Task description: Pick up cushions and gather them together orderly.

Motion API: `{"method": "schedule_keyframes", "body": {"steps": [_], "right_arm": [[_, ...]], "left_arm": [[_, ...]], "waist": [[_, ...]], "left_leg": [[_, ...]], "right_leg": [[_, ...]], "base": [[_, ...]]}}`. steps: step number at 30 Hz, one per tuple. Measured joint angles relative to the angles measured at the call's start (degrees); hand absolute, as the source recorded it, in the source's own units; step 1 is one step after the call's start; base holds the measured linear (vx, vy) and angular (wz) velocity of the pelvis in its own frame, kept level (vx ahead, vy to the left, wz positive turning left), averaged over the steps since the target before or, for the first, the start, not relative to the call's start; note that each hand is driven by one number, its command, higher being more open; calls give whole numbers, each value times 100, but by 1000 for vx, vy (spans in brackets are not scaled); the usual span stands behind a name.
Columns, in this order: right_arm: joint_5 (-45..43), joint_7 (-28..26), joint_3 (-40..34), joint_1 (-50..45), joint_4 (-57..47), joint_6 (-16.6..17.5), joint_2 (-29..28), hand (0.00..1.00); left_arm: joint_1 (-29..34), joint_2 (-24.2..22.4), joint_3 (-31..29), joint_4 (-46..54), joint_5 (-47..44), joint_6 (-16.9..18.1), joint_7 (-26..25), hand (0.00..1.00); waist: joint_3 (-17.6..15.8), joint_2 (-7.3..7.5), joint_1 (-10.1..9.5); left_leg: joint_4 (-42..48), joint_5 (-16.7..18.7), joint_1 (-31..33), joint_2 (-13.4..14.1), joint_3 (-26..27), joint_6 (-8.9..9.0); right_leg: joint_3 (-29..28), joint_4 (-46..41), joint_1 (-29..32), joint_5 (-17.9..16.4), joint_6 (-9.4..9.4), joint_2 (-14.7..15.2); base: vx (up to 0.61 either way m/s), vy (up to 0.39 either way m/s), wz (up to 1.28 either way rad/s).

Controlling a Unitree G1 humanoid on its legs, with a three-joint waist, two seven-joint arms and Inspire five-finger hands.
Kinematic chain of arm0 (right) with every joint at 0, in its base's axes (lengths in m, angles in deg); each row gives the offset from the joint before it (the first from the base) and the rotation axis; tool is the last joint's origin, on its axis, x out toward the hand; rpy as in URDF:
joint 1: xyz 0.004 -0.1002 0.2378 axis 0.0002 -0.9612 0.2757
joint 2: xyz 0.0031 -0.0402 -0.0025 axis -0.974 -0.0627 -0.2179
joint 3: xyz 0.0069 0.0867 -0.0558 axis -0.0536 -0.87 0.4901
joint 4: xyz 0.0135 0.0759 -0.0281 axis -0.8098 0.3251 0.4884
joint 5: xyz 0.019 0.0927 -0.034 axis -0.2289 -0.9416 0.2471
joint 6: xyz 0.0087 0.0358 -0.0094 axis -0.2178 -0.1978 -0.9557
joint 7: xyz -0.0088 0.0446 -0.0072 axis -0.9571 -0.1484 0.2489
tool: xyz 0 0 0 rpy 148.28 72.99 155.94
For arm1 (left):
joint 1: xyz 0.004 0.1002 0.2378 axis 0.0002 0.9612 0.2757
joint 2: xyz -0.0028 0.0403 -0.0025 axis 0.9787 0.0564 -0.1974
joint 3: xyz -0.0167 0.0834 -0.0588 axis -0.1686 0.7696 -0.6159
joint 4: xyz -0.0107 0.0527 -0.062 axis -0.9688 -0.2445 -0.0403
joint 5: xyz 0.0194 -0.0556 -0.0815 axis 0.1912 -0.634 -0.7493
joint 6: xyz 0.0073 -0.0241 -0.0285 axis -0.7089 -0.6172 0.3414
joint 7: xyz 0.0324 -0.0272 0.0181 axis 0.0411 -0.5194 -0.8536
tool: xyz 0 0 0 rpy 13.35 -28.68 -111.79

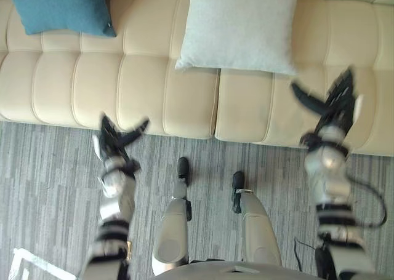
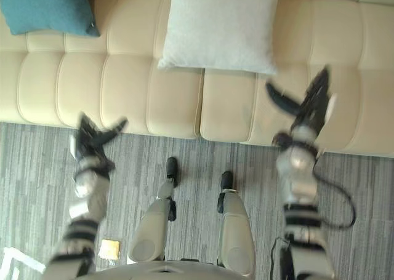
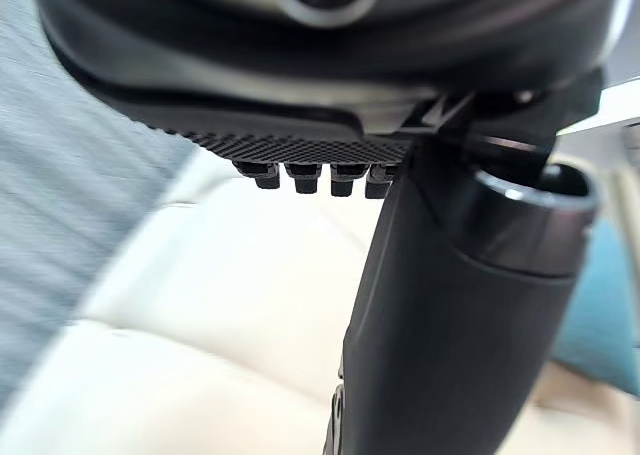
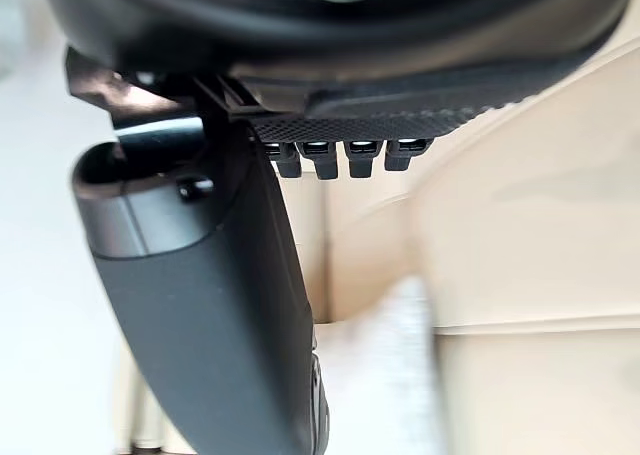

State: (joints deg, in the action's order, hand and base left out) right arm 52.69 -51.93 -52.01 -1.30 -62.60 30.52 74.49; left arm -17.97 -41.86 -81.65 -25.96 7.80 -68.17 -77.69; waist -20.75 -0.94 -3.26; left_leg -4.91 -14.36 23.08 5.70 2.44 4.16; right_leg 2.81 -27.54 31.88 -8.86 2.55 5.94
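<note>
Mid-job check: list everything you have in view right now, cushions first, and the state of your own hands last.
Square teal fabric cushion: one, teal, on the sofa seat, at the far left.
Square pale grey fabric cushion: one, pale grey, on the sofa seat, right of centre, apart from the teal one.
Cream padded leather sofa: one, cream, across the whole top of the view.
Grey striped carpet: one, grey, in front of the sofa.
Small flat yellow item: one, yellow, on the carpet by the left arm; too small to identify.
Left robot hand: open, empty, at the sofa's front edge.
Right robot hand: open, empty, over the seat, right of the grey cushion.
</note>
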Motion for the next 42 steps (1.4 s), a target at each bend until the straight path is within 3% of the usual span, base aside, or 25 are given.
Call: {"method": "schedule_keyframes", "body": {"steps": [4, 6, 8, 10, 13, 20, 25, 26, 27, 28, 29, 30, 33, 34, 36, 37, 38, 39, 41, 42], "right_arm": [[505, -422, -3, -1228, 388, -15, -765, 100], [918, -592, 38, -1944, 1095, -14, -1064, 100], [1066, -619, 37, -2084, 1381, -12, -1135, 100], [1330, -704, 33, -2299, 2231, -13, -1231, 100], [1551, -792, -32, -2277, 3119, -64, -1341, 100], [1578, -815, -209, -2208, 3651, -210, -1574, 100], [1524, -789, -174, -1680, 3893, -230, -1673, 100], [1524, -781, -167, -1590, 3888, -229, -1702, 100], [1524, -764, -168, -1520, 3890, -229, -1678, 100], [1523, -755, -170, -1476, 3885, -237, -1668, 100], [1523, -747, -170, -1484, 3881, -240, -1664, 100], [1525, -731, -172, -1551, 3902, -252, -1664, 100], [1525, -692, -159, -1665, 4016, -267, -1668, 100], [1525, -692, -177, -1650, 4043, -267, -1649, 100], [1527, -624, -191, -1650, 4063, -275, -1521, 100], [1528, -562, -170, -1564, 4054, -272, -1519, 100], [1526, -562, -162, -1457, 4054, -272, -1535, 100], [1526, -560, -141, -1365, 4054, -272, -1481, 100], [1527, -515, -50, -1424, 4033, -276, -1451, 100], [1526, -514, -26, -1479, 4033, -283, -1445, 100]], "left_arm": [[822, -518, 193, -797, 455, -171, 483, 100], [1274, -706, 183, -1499, 752, -207, 710, 100], [1379, -717, 173, -1711, 860, -208, 766, 100], [1484, -723, 138, -2236, 1184, -211, 819, 100], [1433, -742, 4, -2734, 1622, -227, 821, 100], [1295, -757, -90, -3110, 2191, -266, 784, 100], [994, -694, -88, -3294, 2282, -307, 665, 100], [873, -683, -91, -3293, 2284, -335, 659, 100], [804, -742, -95, -3293, 2285, -345, 648, 100], [768, -794, -101, -3265, 2283, -347, 639, 100], [698, -802, -95, -3259, 2286, -348, 634, 100], [679, -805, -76, -3214, 2286, -349, 634, 100], [743, -772, -86, -3092, 2286, -348, 624, 100], [719, -736, -99, -3081, 2287, -374, 613, 100], [802, -891, -88, -3077, 2282, -407, 600, 100], [798, -862, -80, -3003, 2279, -402, 573, 100], [677, -805, -73, -3014, 2278, -409, 523, 100], [664, -813, -53, -3050, 2277, -410, 516, 100], [752, -858, 162, -3043, 2286, -436, 559, 100], [770, -856, 203, -3041, 2288, -440, 572, 100]], "waist": [[183, 5, -4], [797, 11, -7], [971, 13, -7], [1377, 13, -3], [1592, 9, 0], [1716, 118, 7], [1637, 282, -9], [1597, 352, -26], [1569, 286, -112], [1531, 254, -139], [1512, 246, -136], [1531, 281, -139], [1610, 437, -166], [1629, 462, -204], [1724, 230, -390], [1656, 350, -488], [1610, 444, -471], [1544, 242, -486], [1534, 16, -449], [1553, -15, -434]], "left_leg": [[2, 121, -451, 36, 29, 2], [48, 299, -743, 83, 30, 33], [70, 357, -866, 102, 28, 42], [88, 477, -1113, 123, 25, 46], [31, 505, -1378, 127, 42, 64], [2, 583, -1778, 109, 211, 67], [323, 735, -1705, 212, 687, 45], [785, 938, -1478, 293, 821, -12], [1131, 1095, -1274, 537, 978, -102], [1213, 1114, -1237, 600, 1030, -106], [1258, 1132, -1208, 641, 1059, -129], [1300, 1121, -1217, 643, 1019, -136], [1473, 1027, -1071, 604, 861, -99], [1519, 920, -949, 627, 797, -7], [1614, 950, -756, 645, 753, 22], [1527, 732, -702, 649, 806, 87], [1531, 576, -493, 630, 790, 151], [1505, 477, -411, 765, 685, 163], [1235, 436, -447, 977, 621, 169], [1104, 517, -447, 1025, 653, 227]], "right_leg": [[27, 278, -561, 1, 6, -38], [75, 604, -1027, 12, 22, -82], [97, 738, -1229, 26, 41, -98], [143, 1071, -1624, 86, 55, -121], [157, 1385, -1998, 194, 90, -131], [31, 1769, -2496, 393, 168, -135], [-413, 1883, -2364, 720, 240, -229], [-402, 1841, -2224, 908, 285, -230], [-317, 2011, -2208, 1128, 308, -305], [-83, 1712, -2131, 988, 229, -284], [367, 585, -1931, 452, -52, -119], [546, -364, -1891, 93, -15, 70], [440, -1577, -2161, -150, 272, 452], [452, -1487, -2060, -208, 408, 322], [398, -704, -2317, -473, 663, 24], [302, -647, -2309, -841, 462, 36], [353, -166, -2401, -1236, 83, -4], [422, -32, -2418, -1182, -1, -189], [696, 71, -2468, -1056, -156, -429], [827, 98, -2468, -1023, -206, -459]], "base": [[72, -35, -7], [109, -12, -3], [106, 1, 0], [74, 30, 1], [41, 43, -1], [18, 36, -12], [-75, 33, -54], [-184, 42, -82], [-204, 15, -85], [-222, -14, -64], [-190, -54, -25], [-168, -63, -3], [-195, -210, 19], [-219, -210, 11], [-106, -84, -15], [-162, -181, -16], [-283, -257, -5], [-274, -200, 12], [-265, -143, 41], [-229, -128, 58]]}}
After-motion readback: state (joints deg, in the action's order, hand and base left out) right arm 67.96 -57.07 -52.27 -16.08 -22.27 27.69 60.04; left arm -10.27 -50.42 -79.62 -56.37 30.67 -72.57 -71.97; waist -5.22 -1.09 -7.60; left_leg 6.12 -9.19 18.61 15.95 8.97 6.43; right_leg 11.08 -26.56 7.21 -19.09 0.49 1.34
